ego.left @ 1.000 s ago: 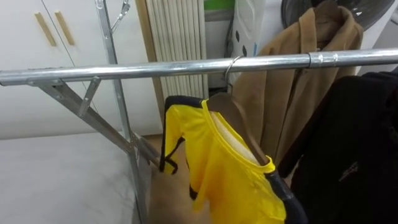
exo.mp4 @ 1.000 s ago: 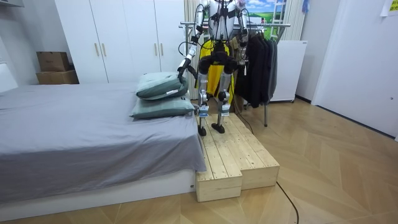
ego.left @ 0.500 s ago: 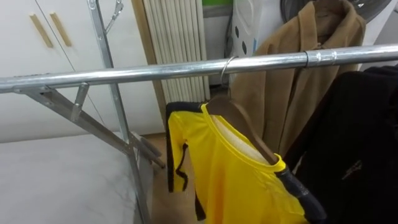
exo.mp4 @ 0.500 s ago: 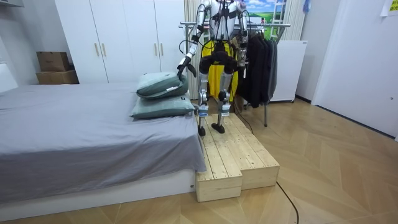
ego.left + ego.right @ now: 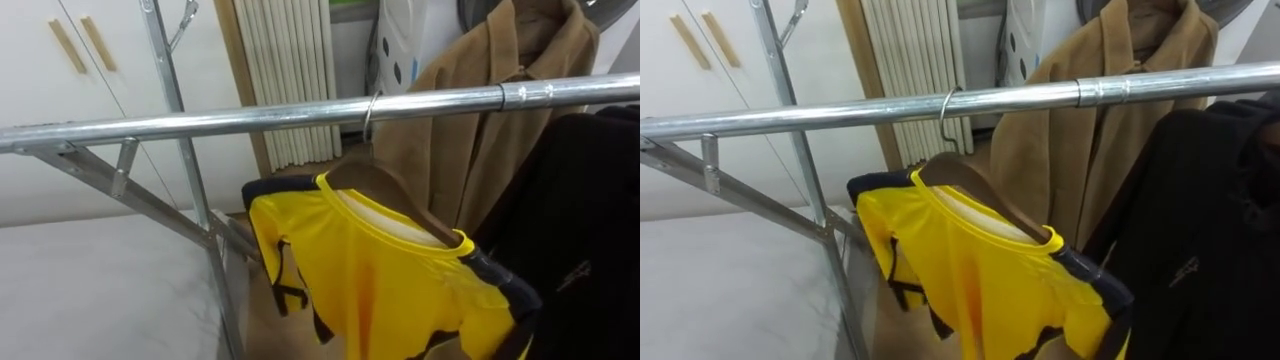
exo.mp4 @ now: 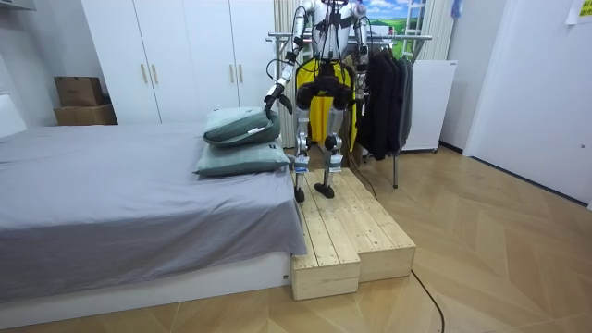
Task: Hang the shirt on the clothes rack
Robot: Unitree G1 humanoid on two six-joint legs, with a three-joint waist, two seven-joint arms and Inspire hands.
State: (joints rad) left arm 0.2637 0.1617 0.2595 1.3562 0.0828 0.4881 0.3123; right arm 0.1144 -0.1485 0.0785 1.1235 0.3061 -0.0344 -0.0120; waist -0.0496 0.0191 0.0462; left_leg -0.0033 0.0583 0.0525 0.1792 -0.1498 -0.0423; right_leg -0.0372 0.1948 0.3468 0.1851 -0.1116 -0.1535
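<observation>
the yellow shirt point(image 5: 380, 290) hangs on a wood hanger point(image 5: 385, 190), hook over the rail point(image 5: 200, 125), so it will not fall. the left hand point(image 6: 272, 100) hangs low; it is spread.

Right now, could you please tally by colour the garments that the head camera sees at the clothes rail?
Yellow: 1, the yellow shirt on a wooden hanger hooked over the rail
Tan: 1, the tan coat behind the rail
Black: 1, the black garment at the right; whether more hang behind it I cannot tell
Total: 3
</observation>
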